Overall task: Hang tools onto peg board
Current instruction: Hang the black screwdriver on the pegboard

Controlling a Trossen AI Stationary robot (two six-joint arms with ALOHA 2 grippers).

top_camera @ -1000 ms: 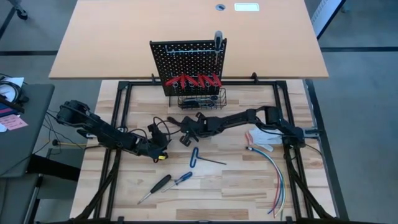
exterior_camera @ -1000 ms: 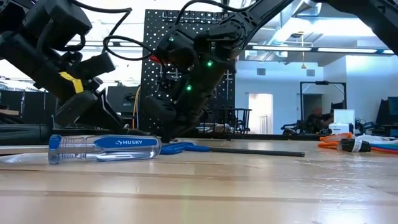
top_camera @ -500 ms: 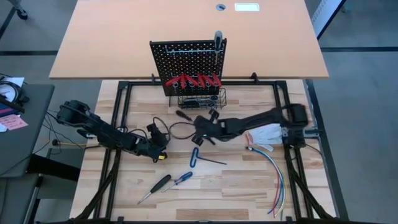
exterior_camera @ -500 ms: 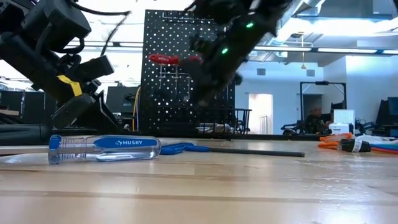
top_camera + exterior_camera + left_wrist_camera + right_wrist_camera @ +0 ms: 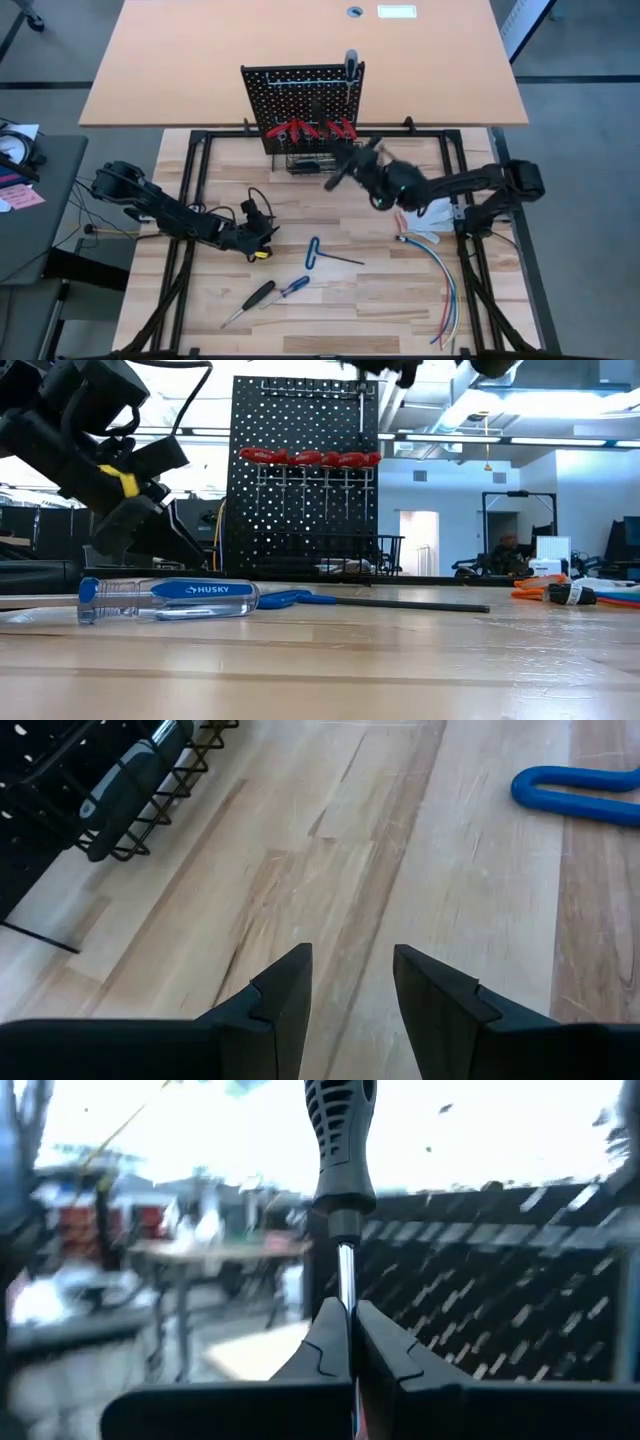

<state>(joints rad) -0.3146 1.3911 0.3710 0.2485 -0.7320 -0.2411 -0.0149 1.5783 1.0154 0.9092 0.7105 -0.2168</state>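
The black peg board (image 5: 300, 95) stands upright at the table's far side. Red-handled tools (image 5: 310, 458) hang in its ring holders, and a wire basket (image 5: 325, 160) sits at its base. My right gripper (image 5: 350, 168) is in the air in front of the basket, shut on a black-handled screwdriver (image 5: 340, 1140). My left gripper (image 5: 350, 985) is open and empty low over the table left of centre (image 5: 262, 235). A blue hex key (image 5: 312, 250), a blue screwdriver (image 5: 165, 598) and a black screwdriver (image 5: 250, 298) lie on the table. My right gripper pinches the screwdriver's bare metal shaft (image 5: 343, 1280) between its two fingers, just below the handle. The fingers reach about level from the table's right side and lie across the shaft. The screwdriver stands roughly upright, handle above the fingers, lifted clear of the table.
A bundle of coloured wires (image 5: 440, 285) and white work gloves lie at the table's right. A large tan tabletop (image 5: 300, 40) stands behind the peg board. A black tool (image 5: 351, 62) sticks up at the board's top right corner.
My right gripper has risen from the table's middle, out of the top of the low view. It has gone toward the far edge and the peg board with the black screwdriver, now lifted clear. My left gripper has risen slightly.
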